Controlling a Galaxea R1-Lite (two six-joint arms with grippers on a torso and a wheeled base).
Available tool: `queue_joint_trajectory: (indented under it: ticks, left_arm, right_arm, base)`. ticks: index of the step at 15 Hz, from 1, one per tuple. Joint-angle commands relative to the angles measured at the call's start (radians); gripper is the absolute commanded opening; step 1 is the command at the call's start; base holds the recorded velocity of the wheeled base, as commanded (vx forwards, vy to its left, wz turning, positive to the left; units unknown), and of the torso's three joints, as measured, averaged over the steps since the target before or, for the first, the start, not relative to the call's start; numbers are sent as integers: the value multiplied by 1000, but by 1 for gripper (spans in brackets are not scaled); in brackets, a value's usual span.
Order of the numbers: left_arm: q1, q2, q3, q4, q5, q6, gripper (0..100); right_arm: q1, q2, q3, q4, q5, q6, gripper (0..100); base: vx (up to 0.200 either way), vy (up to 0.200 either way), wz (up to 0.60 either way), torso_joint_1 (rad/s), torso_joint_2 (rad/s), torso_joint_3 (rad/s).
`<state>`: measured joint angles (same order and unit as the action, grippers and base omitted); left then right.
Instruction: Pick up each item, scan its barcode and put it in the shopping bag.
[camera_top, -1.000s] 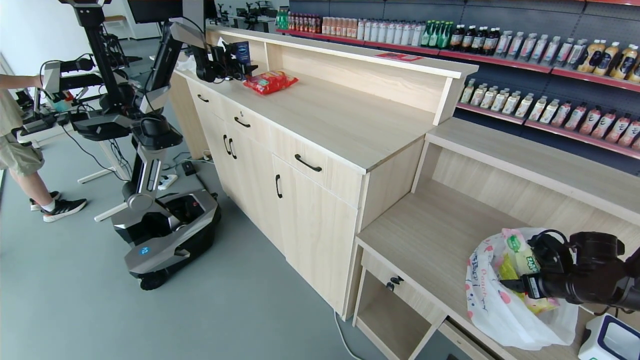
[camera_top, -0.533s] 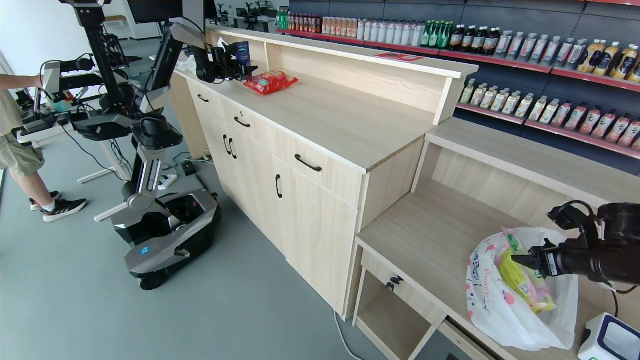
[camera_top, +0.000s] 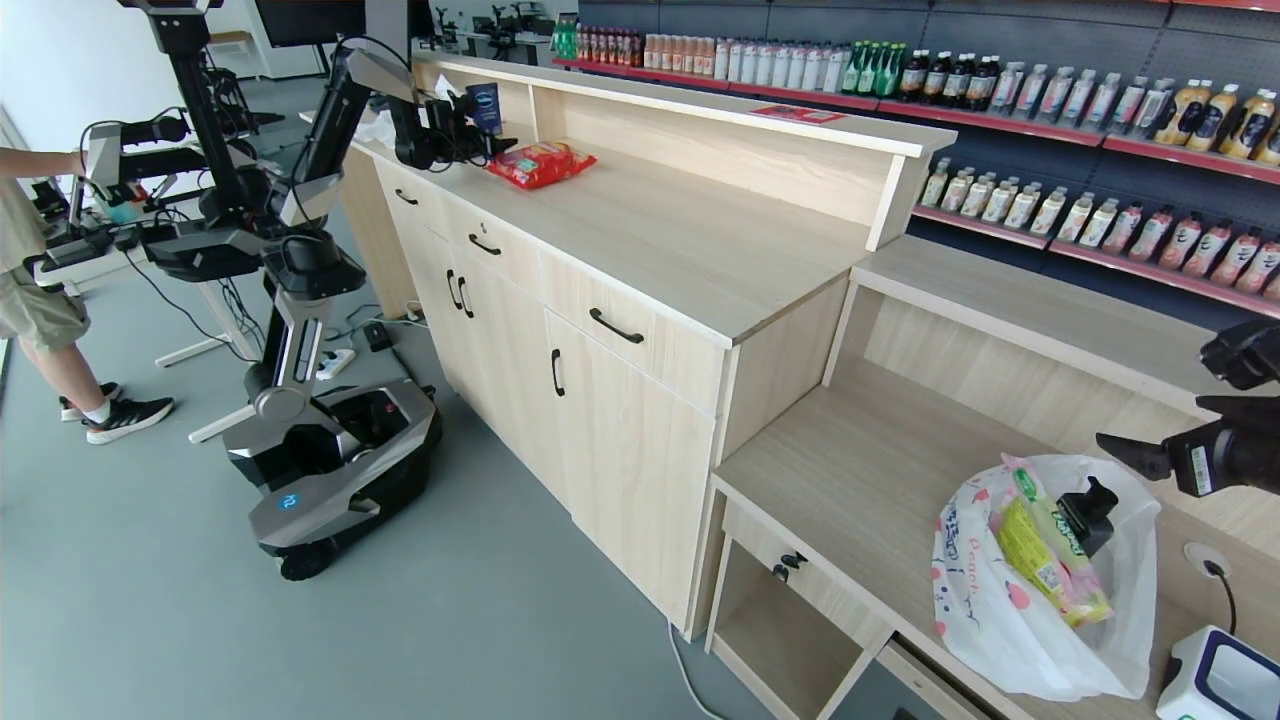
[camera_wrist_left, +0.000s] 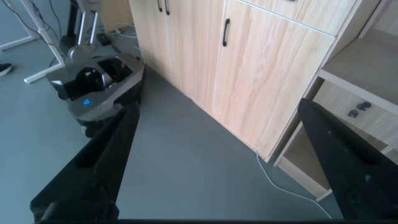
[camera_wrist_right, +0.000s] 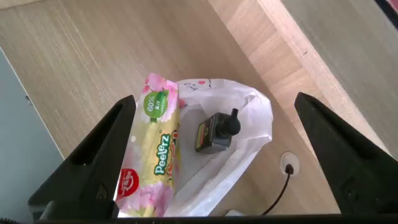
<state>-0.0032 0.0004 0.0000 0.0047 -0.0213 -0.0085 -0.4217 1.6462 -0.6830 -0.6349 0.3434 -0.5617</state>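
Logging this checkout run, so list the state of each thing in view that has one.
shopping bag: open, standing on the lower counter.
pink-and-yellow pack: inside the bag, leaning, top poking out.
black bottle: inside the bag.
red pack: lying on the upper counter, not bagged.
cabinet doors: shut.
right end effector: open, empty, above the bag.
left end effector: open, empty, over the floor.

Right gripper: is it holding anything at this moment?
No, the right gripper is wide open and empty above the shopping bag.
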Motion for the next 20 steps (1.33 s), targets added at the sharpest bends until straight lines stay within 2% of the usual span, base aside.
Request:
queue_joint_trajectory:
  ticks: [1, 3, 6, 7, 10, 12, 14, 18, 20]
  left_arm:
    - [0, 1, 0, 0, 0, -1, 100]
    - [0, 1, 0, 0, 0, 1, 100]
    - [0, 1, 0, 0, 1, 1, 100]
    - [0, 1, 0, 0, 0, 1, 100]
    - [0, 1, 0, 0, 1, 1, 100]
    - [0, 1, 0, 0, 0, 1, 100]
    - [0, 1, 0, 0, 0, -1, 100]
    - [0, 1, 0, 0, 0, -1, 100]
    - [0, 1, 0, 0, 0, -1, 100]
  right_arm:
    - [-31, -158, 14, -26, 35, -20, 100]
    - [-45, -243, 17, -28, 17, 13, 100]
    - [-48, -301, 42, -14, -118, 94, 100]
    - [-48, -341, 66, 29, -165, 112, 100]
    - [-46, -520, 99, 270, -287, 172, 100]
    - [-38, -666, 100, 469, -345, 200, 100]
    - [-31, -790, 132, 590, -369, 230, 100]
    - [-31, -904, 263, 590, -379, 252, 100]
    - [-29, -977, 430, 506, -376, 302, 100]
  base:
    - [0, 0, -600, -2, 7, 7]
    - [0, 0, -600, -2, 0, 2]
    - [0, 0, -600, 6, 4, 1]
    - [0, 0, -600, 2, -7, 2]
    - [0, 0, -600, 2, 2, 4]
    - [0, 0, -600, 5, 2, 2]
    - [0, 0, -600, 0, 5, 5]
    - [0, 0, -600, 1, 2, 7]
    - [0, 0, -300, 1, 1, 4]
